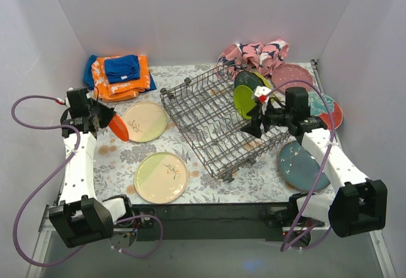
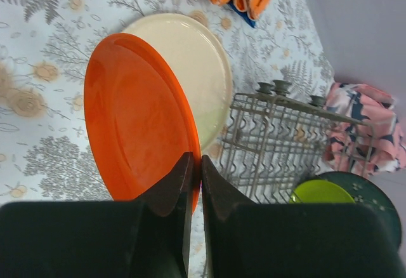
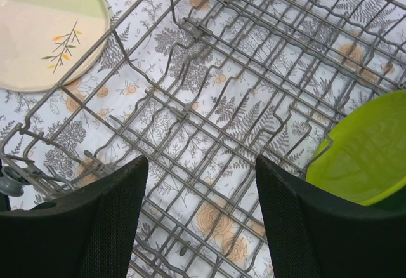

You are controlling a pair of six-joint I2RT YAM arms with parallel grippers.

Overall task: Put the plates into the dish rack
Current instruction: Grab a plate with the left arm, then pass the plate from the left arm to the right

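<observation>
My left gripper (image 2: 195, 164) is shut on the rim of an orange plate (image 2: 136, 119), which it holds tilted on edge above the table at the left (image 1: 118, 126). Beside it a cream sprig plate (image 1: 144, 122) lies flat, and another cream plate (image 1: 161, 176) lies nearer the front. The grey wire dish rack (image 1: 216, 125) sits at the centre, with a lime green plate (image 1: 244, 102) and a dark green plate (image 1: 246, 80) standing at its right end. My right gripper (image 3: 202, 170) hangs open over the rack's tines (image 3: 209, 68), holding nothing. The lime green plate (image 3: 368, 151) is just behind it.
A teal plate (image 1: 301, 165) lies right of the rack by my right arm. A dotted pink plate (image 1: 293, 75) and more plates (image 1: 331, 114) lie at the far right. Folded orange and blue cloths (image 1: 120, 75) sit back left, and a pink-and-navy cloth (image 1: 254, 54) lies behind the rack.
</observation>
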